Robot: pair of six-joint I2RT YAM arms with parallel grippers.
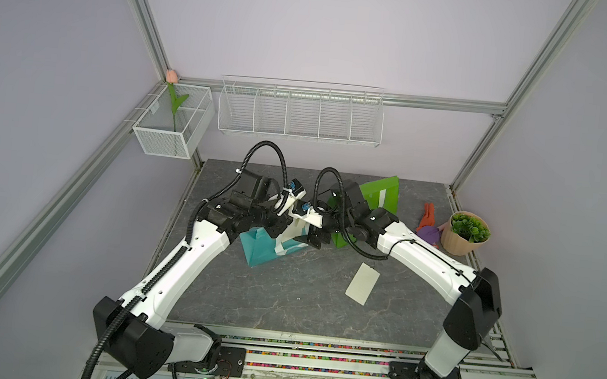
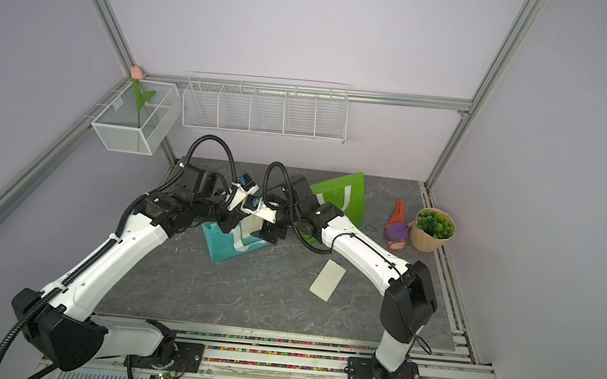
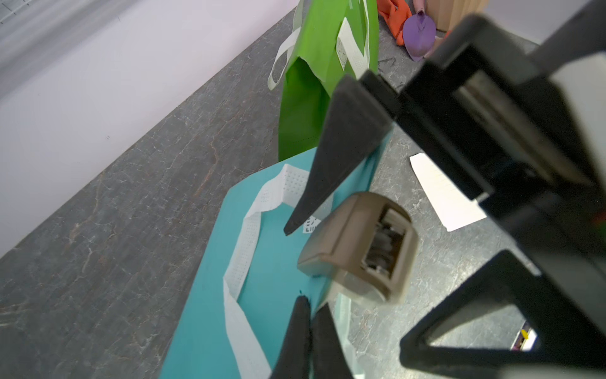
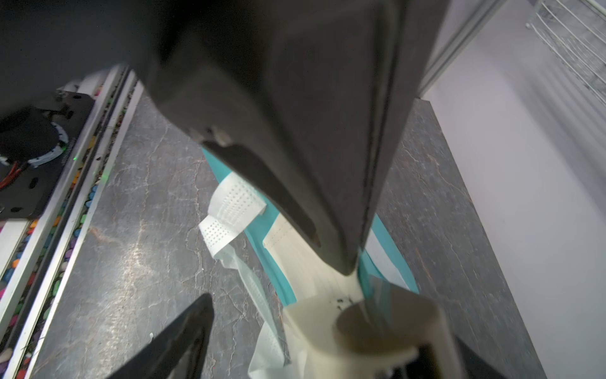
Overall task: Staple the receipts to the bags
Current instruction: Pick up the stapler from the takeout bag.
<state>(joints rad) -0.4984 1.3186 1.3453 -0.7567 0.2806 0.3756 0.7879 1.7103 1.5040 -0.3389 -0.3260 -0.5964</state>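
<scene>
The teal bag [image 1: 261, 251] [image 3: 269, 262] lies tilted on the dark table, its white handle [image 3: 246, 242] loose. My left gripper [image 3: 310, 305] is shut on the bag's edge, and it also pins a cream receipt [image 4: 295, 259] against the bag. My right gripper [image 1: 314, 237] [image 3: 347, 288] is open, with the small stapler [image 3: 357, 242] [image 4: 360, 328] between its fingers [image 4: 190, 334] at that same bag edge. One finger that shows in the right wrist view stands apart from the stapler. The green bag [image 1: 382, 195] stands behind. Another receipt [image 1: 362, 283] lies flat to the right.
A beige plant pot [image 1: 462, 234] stands at the table's right edge, with orange and purple items [image 1: 427, 222] beside it. A wire rack [image 1: 300, 113] hangs on the back wall and a mesh box [image 1: 170, 122] holding a tulip on the left wall. A rail runs along the front.
</scene>
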